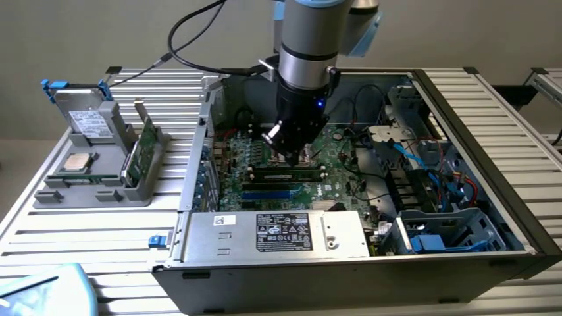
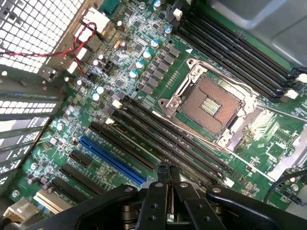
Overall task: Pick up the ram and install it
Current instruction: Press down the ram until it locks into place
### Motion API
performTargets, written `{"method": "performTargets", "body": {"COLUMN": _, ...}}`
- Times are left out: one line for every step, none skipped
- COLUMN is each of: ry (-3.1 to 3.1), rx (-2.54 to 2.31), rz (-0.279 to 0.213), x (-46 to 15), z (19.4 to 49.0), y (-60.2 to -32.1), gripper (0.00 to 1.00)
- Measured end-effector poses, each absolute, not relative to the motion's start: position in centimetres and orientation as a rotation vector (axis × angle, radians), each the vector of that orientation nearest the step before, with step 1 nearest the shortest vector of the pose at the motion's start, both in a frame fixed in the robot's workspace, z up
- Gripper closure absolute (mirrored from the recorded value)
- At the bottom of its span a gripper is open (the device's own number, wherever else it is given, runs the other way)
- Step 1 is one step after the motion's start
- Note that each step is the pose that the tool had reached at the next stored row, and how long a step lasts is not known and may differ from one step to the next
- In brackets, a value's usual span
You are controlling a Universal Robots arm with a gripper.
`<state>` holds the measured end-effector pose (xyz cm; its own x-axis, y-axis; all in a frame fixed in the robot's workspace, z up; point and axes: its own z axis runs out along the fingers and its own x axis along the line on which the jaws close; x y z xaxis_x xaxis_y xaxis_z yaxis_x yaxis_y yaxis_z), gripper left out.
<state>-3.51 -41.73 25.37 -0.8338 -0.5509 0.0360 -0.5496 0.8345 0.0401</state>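
Note:
My gripper [image 1: 288, 157] hangs inside the open computer case, shut with nothing between its fingers [image 2: 163, 184]. Its tips sit just above the row of black memory slots [image 2: 168, 139] beside the bare processor socket [image 2: 211, 103]. In the exterior view a long green-and-black strip [image 1: 285, 175] lies along a slot just in front of the tips; I cannot tell whether it is a seated ram. A ram [image 1: 142, 153], a thin green stick, stands on edge in the grey holder [image 1: 88, 191] outside the case, at the exterior view's left, far from the gripper.
The holder also carries a square silver processor chip [image 1: 77, 162] and a grey drive with a white label [image 1: 88, 122]. A power supply box [image 1: 276, 234] fills the case's front. Cables and a blue drive cage [image 1: 439, 230] crowd the exterior view's right. Case walls enclose the motherboard.

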Motion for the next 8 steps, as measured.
{"method": "performTargets", "body": {"ry": -2.965, "rx": 0.878, "rz": -0.045, "x": -3.51, "z": 25.41, "y": -41.74, "gripper": 0.89}}
{"method": "performTargets", "body": {"ry": -2.967, "rx": 0.863, "rz": -0.046, "x": -3.51, "z": 25.47, "y": -41.75, "gripper": 0.89}}
{"method": "performTargets", "body": {"ry": -2.969, "rx": 0.85, "rz": -0.047, "x": -3.51, "z": 25.54, "y": -41.76, "gripper": 0.89}}
{"method": "performTargets", "body": {"ry": -2.971, "rx": 0.836, "rz": -0.047, "x": -3.52, "z": 25.6, "y": -41.77, "gripper": 0.89}}
{"method": "performTargets", "body": {"ry": -2.974, "rx": 0.821, "rz": -0.045, "x": -3.52, "z": 25.67, "y": -41.78, "gripper": 0.89}}
{"method": "performTargets", "body": {"ry": -2.976, "rx": 0.808, "rz": -0.043, "x": -3.51, "z": 25.74, "y": -41.78, "gripper": 0.89}}
{"method": "performTargets", "body": {"ry": -2.979, "rx": 0.795, "rz": -0.039, "x": -3.51, "z": 25.8, "y": -41.78, "gripper": 0.89}}
{"method": "performTargets", "body": {"ry": -2.981, "rx": 0.782, "rz": -0.034, "x": -3.5, "z": 25.84, "y": -41.78, "gripper": 0.89}}
